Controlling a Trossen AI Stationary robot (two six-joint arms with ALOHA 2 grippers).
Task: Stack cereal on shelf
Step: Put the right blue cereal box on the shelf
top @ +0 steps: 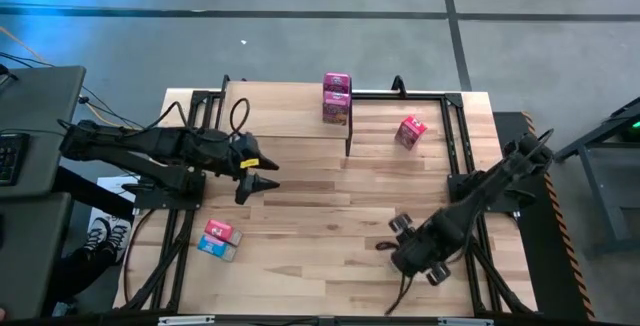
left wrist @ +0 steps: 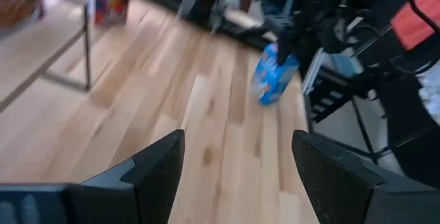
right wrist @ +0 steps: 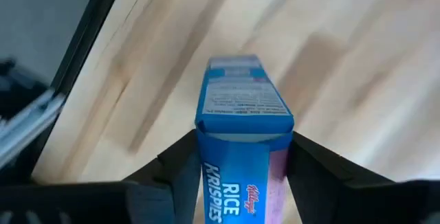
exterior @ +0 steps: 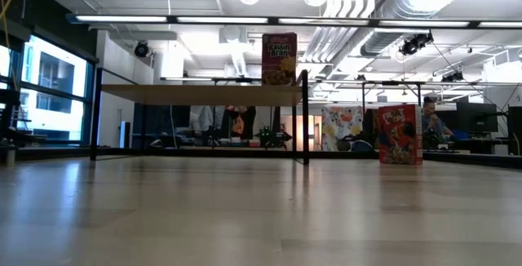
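Note:
My right gripper (right wrist: 240, 148) is over the table's near right part (top: 408, 244), shut on a blue cereal box (right wrist: 242, 114). The box also shows in the left wrist view (left wrist: 273, 76) but is hidden under the gripper in the high view. The shelf (top: 285, 109), a light board on thin black legs, stands at the far middle. A pink cereal box (top: 337, 98) stands on its right end (exterior: 279, 58). My left gripper (top: 267, 173) hovers open left of centre, its fingers wide apart (left wrist: 237, 162) with nothing between them. My right gripper pinches the blue box between its two fingers, one on each of two opposite faces (right wrist: 199, 152). The fingers come from above and point steeply down. The box hangs tilted below them (left wrist: 273, 76). Whether its lower end (left wrist: 265, 99) is clear of the table, I cannot tell.
A pink box (top: 410, 131) (exterior: 400, 134) stands on the table right of the shelf. A pink box and a blue one (top: 218, 238) lie together near the near left corner. A black frame (top: 460, 136) runs along the table's edges. Bare wood lies in the middle.

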